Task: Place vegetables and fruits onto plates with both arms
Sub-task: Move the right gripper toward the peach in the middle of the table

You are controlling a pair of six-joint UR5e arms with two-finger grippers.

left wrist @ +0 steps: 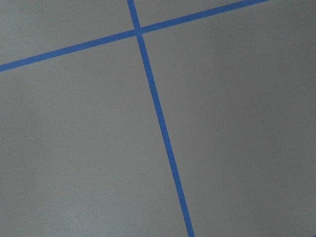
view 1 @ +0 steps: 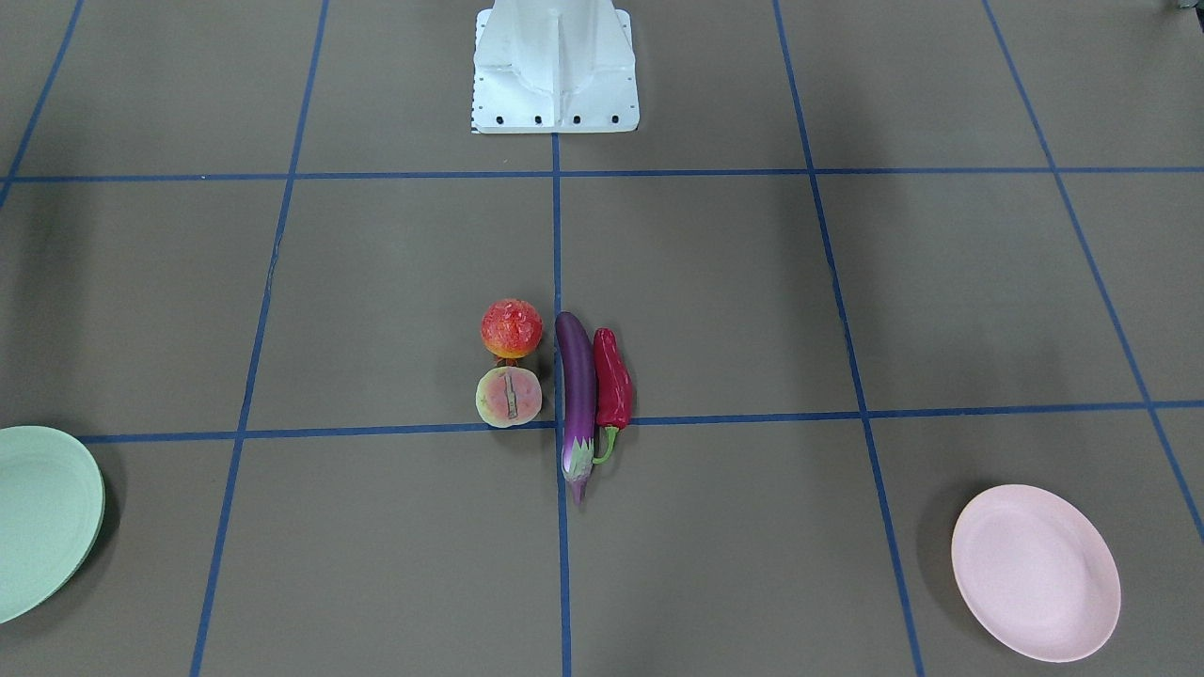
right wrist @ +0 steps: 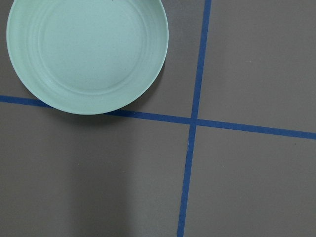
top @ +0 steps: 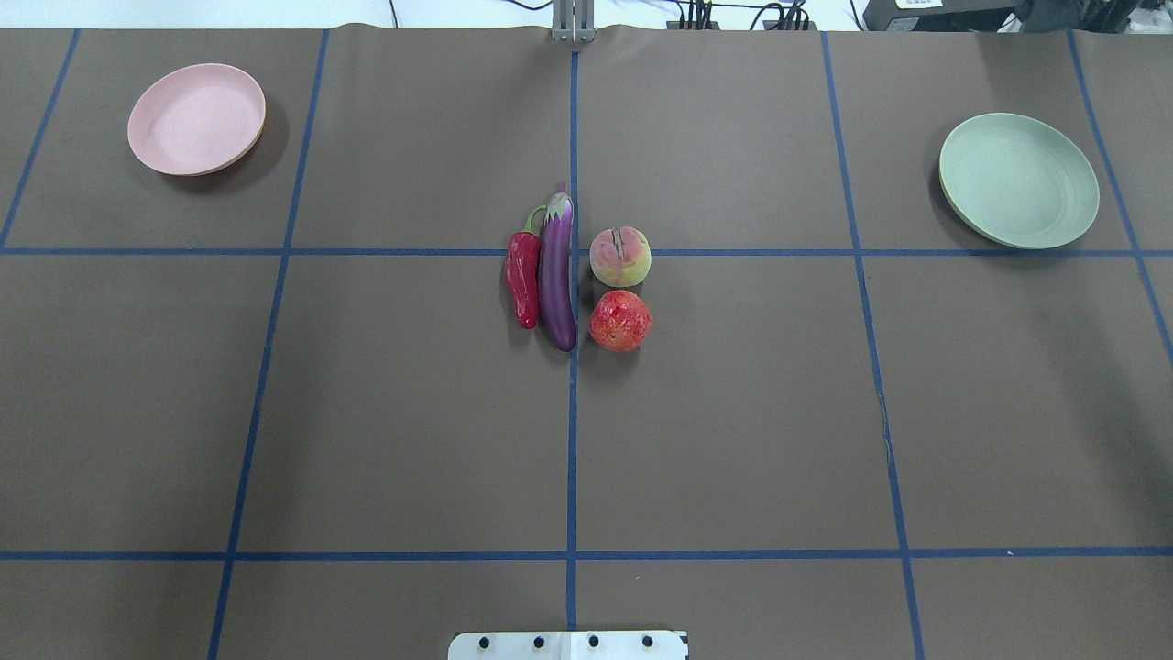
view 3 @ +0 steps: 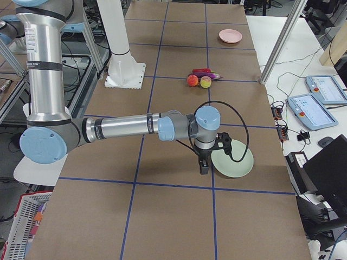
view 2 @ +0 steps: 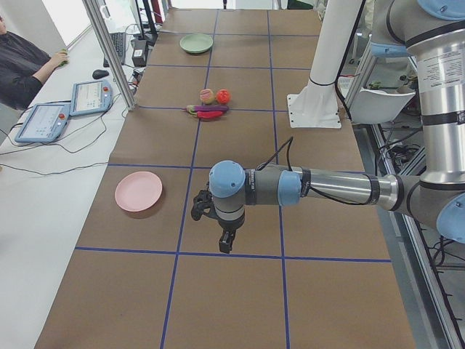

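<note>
The purple eggplant (top: 556, 275) and the red chili pepper (top: 523, 275) lie side by side at the table's middle. The whole pale fruit (top: 620, 257) and the bumpy red-orange fruit (top: 620, 321) sit just right of them. The pink plate (top: 195, 119) is far left and the mint green plate (top: 1018, 180) far right; both are empty. My left gripper (view 2: 227, 243) hangs above the table beside the pink plate (view 2: 138, 191). My right gripper (view 3: 203, 167) hangs beside the green plate (view 3: 233, 157). I cannot tell whether either gripper is open or shut.
The white base block (view 1: 555, 66) stands at the robot's side of the table. Blue tape lines (top: 572, 412) cross the brown table cover. Tablets (view 2: 87, 98) and cables lie on the side bench, where a person (view 2: 22, 69) sits.
</note>
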